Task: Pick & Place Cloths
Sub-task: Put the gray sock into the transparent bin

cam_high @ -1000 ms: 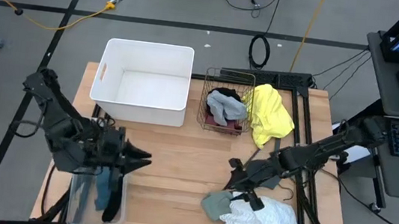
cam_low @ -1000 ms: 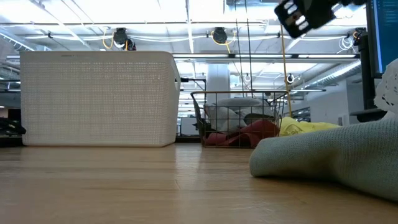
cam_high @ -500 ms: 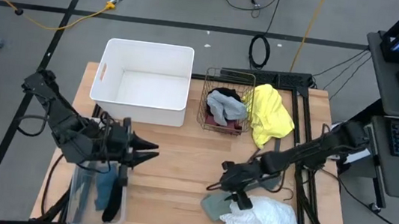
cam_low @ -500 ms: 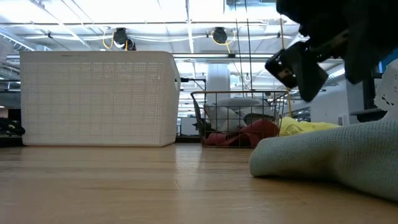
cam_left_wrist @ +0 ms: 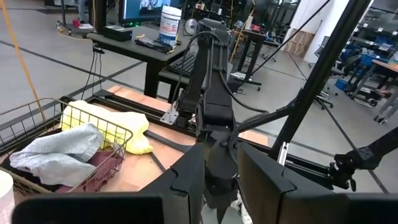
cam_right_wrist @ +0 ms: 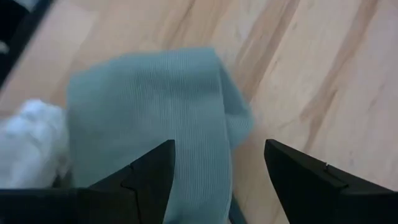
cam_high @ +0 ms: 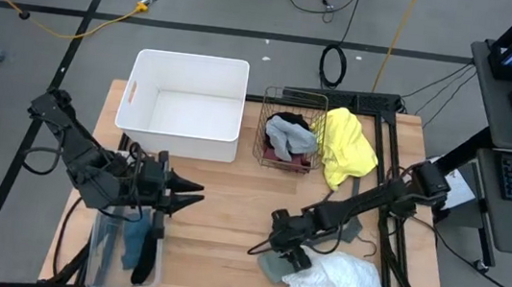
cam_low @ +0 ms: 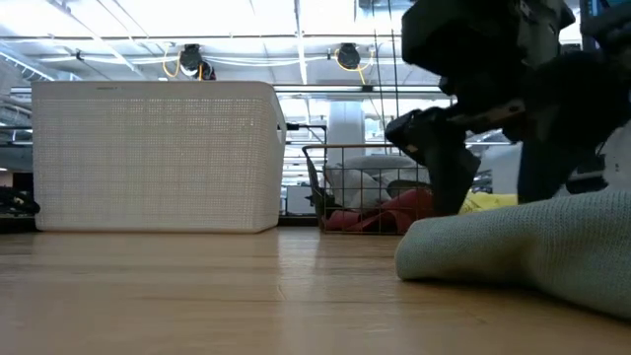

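The right gripper hangs with fingers spread just over the grey-green cloth, which lies on the table beside the frilly white cloth. The left gripper, apparently parted, waits well apart.

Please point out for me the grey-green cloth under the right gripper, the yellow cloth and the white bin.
grey-green cloth (cam_right_wrist: pixel 155 118): right wrist view, middle of its ribbed fabric.
yellow cloth (cam_high: pixel 347 146): high view, centre of the fabric beside the wire basket.
white bin (cam_high: pixel 191 58): high view, far rim.
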`<state>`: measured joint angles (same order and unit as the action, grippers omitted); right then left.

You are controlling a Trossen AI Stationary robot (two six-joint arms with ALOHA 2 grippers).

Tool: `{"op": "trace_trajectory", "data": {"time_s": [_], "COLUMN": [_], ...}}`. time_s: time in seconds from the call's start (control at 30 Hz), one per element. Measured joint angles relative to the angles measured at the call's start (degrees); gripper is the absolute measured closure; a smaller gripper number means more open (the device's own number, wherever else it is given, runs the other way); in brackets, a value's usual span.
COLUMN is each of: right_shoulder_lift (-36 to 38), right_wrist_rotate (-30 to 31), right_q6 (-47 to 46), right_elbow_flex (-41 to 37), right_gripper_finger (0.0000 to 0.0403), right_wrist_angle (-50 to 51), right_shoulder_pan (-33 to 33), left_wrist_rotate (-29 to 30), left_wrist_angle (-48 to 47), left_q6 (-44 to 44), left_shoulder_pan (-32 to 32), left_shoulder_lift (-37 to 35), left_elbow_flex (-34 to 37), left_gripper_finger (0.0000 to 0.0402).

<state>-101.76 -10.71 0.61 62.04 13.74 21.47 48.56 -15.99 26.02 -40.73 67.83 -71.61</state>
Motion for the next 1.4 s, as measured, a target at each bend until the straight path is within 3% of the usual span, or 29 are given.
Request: {"op": "trace_trajectory", "data": {"time_s": [0.4,0.63,0.9,1.2,1.4], "right_shoulder_lift": [-4.2,-3.4,1.6,12.8,21.2], "right_wrist_rotate": [2.7,2.9,-1.4,-1.4,-1.3], "right_q6": [0.6,0.1,-1.8,-3.4,-5.5], "right_elbow_flex": [1.2,1.1,1.0,1.0,1.0], "right_gripper_finger": [0.0202,0.0295,0.0393,0.0399,0.0401], "right_wrist_angle": [5.1,4.2,4.0,-1.3,-7.6], "right_shoulder_pan": [0.9,0.7,0.7,0.4,-0.5], "left_wrist_rotate": [0.0,0.0,0.0,-0.1,-4.3], "left_wrist_angle": [-0.2,-0.3,-0.3,-0.1,0.4], "left_q6": [0.0,0.0,0.0,0.2,1.8], "left_shoulder_pan": [0.0,0.0,0.0,1.9,4.3], "left_shoulder_lift": [0.0,0.0,0.0,0.4,0.4], "left_elbow_flex": [0.0,0.0,0.0,0.0,0.0], "left_gripper_finger": [0.0304,0.0304,0.0304,0.0304,0.0304]}}
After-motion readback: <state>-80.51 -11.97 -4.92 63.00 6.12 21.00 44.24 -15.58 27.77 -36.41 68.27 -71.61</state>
